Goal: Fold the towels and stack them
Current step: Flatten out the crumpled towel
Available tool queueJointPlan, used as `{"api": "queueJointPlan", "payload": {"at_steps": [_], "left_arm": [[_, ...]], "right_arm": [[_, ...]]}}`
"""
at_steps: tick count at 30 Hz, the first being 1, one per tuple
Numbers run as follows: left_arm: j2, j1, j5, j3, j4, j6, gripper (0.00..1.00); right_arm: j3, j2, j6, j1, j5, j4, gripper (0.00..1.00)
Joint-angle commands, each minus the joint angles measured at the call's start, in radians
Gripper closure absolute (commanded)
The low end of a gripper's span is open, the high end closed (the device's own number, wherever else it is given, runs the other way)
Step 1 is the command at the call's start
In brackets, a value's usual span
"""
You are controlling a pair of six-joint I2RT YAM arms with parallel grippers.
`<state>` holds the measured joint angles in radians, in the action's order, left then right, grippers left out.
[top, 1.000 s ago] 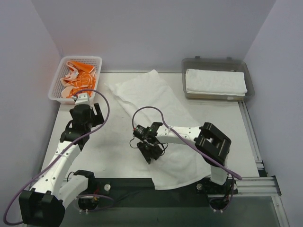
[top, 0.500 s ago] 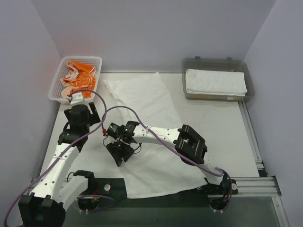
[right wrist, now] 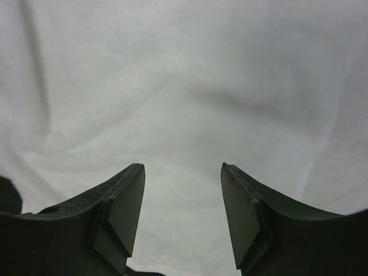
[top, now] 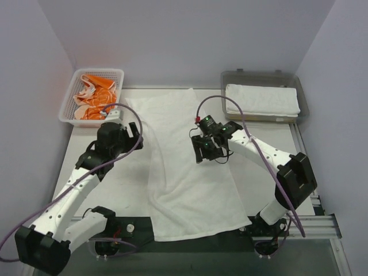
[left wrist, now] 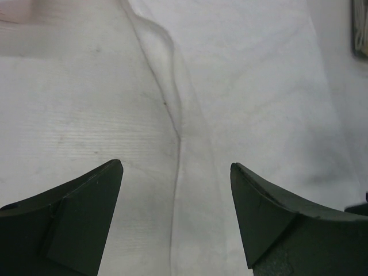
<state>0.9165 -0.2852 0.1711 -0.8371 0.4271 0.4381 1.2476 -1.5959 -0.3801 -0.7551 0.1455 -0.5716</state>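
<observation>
A large white towel lies spread lengthwise down the table, lightly rumpled along its left side. My left gripper hovers at that left edge, open; in the left wrist view the towel's edge runs between the two fingers, and nothing is held. My right gripper hangs over the towel's upper middle, open, with only bare cloth under it. A folded white towel rests in the grey tray. Orange-and-white towels are bunched in the mesh basket.
The basket stands at the back left corner and the tray at the back right. Bare table shows to the right of the spread towel and to its left. The towel's near end overhangs the dark front rail.
The right gripper swung from the towel's left side up to its upper middle and opened, leaving the cloth lying straighter. The left gripper moved right to the towel's edge.
</observation>
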Motion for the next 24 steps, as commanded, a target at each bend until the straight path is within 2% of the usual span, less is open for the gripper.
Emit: {"api": "queueJointPlan", "payload": {"at_steps": [1,3,7,12,16,21,22,24], "left_arm": [[0.096,-0.158,-0.056,-0.045,-0.007,0.073,0.14],[0.16,-0.234,-0.047,-0.043,-0.027,0.106,0.14],[0.242,-0.317,-0.051,0.004,-0.092,0.163,0.16],[0.323,-0.362,-0.048,0.065,-0.132,0.22,0.16],[0.317,-0.362,-0.035,0.156,-0.171,0.263,0.18],[0.305,-0.364,-0.025,0.196,-0.174,0.269,0.18],[0.3,-0.362,-0.015,0.197,-0.171,0.269,0.18],[0.285,-0.358,0.022,0.197,-0.159,0.266,0.18]], "right_arm": [[-0.074,-0.025,0.056,0.095,-0.058,-0.019,0.45],[-0.088,-0.055,0.053,0.156,-0.043,-0.001,0.46],[-0.157,-0.085,0.004,0.22,0.009,0.022,0.47],[-0.328,-0.035,-0.074,0.263,0.04,0.033,0.48],[-0.467,0.088,-0.164,0.296,0.042,0.03,0.47],[-0.637,0.247,-0.256,0.292,0.074,0.033,0.46],[-0.684,0.32,-0.273,0.287,0.071,0.035,0.46],[-0.705,0.397,-0.292,0.283,0.055,0.032,0.46]]}}
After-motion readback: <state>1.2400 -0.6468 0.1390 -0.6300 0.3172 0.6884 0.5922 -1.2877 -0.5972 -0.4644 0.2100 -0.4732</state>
